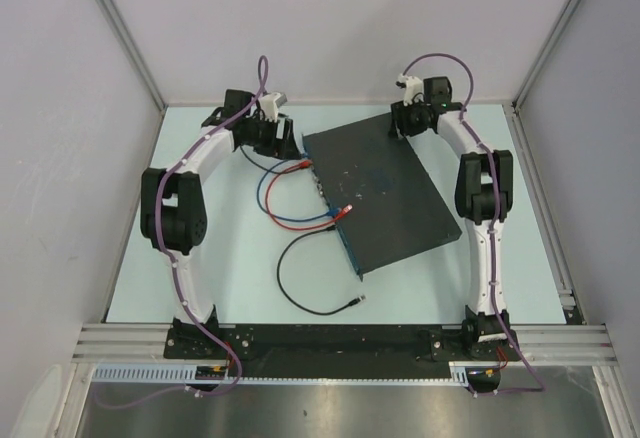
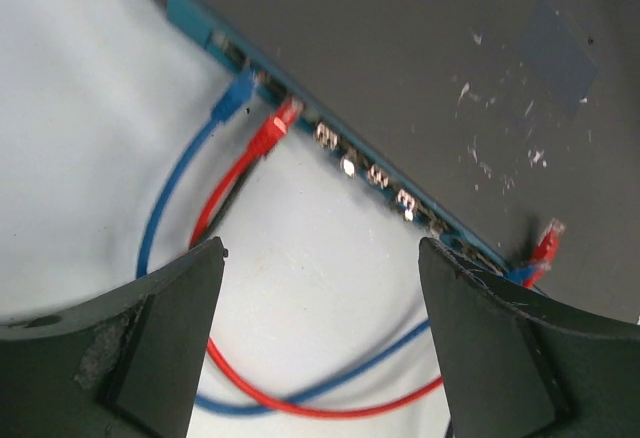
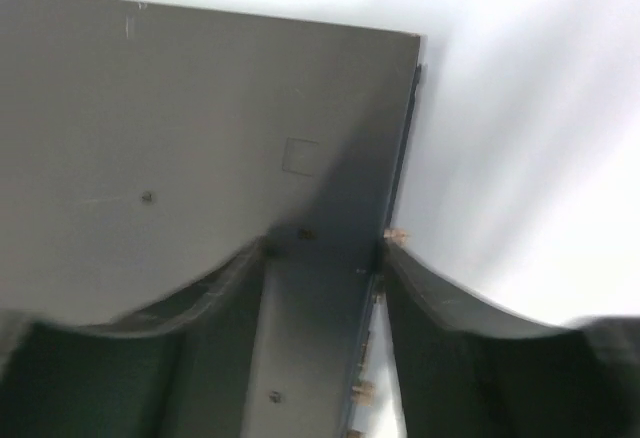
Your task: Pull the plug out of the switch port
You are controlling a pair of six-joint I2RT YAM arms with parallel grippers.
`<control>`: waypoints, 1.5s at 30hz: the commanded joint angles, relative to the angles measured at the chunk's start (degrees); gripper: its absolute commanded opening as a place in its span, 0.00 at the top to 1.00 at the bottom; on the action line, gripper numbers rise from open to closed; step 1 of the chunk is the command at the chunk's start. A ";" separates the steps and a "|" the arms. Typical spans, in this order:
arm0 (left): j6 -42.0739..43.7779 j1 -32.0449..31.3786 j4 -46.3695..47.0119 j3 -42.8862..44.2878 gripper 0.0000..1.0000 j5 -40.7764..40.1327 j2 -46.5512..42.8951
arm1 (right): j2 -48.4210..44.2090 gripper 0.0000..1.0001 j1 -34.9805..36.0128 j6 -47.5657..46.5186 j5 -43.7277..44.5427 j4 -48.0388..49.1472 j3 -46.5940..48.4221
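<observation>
The black switch point(image 1: 390, 193) lies at an angle mid-table, its bluish socket edge point(image 1: 335, 213) facing left. In the left wrist view a blue plug point(image 2: 235, 93) and a red plug point(image 2: 275, 128) sit in sockets at the switch's point(image 2: 420, 68) far end. Another red plug point(image 2: 547, 241) sits further along the socket edge. My left gripper point(image 2: 320, 248) is open and empty, above the table just left of the socket edge, also in the top view point(image 1: 288, 141). My right gripper point(image 3: 322, 246) is open over the switch's point(image 3: 180, 108) far corner, one finger on top, one at the side edge; it also shows from above point(image 1: 398, 126).
Red point(image 1: 300, 223) and blue point(image 1: 265, 183) cables loop on the table left of the switch. A loose black cable point(image 1: 300, 293) curls near the front, its plug free. Grey walls and rails close in the table on three sides.
</observation>
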 commanded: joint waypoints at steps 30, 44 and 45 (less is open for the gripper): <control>-13.46 5.50 10.65 -2.20 0.35 9.60 6.00 | -14.19 1.00 11.45 0.95 -5.51 -5.03 -24.08; -15.83 5.67 13.20 0.61 0.55 13.38 12.68 | -10.32 1.00 13.99 -1.51 0.38 -5.47 -24.70; -15.75 5.67 13.12 0.70 0.55 13.46 13.20 | -10.24 1.00 14.08 -1.42 1.08 -5.47 -24.62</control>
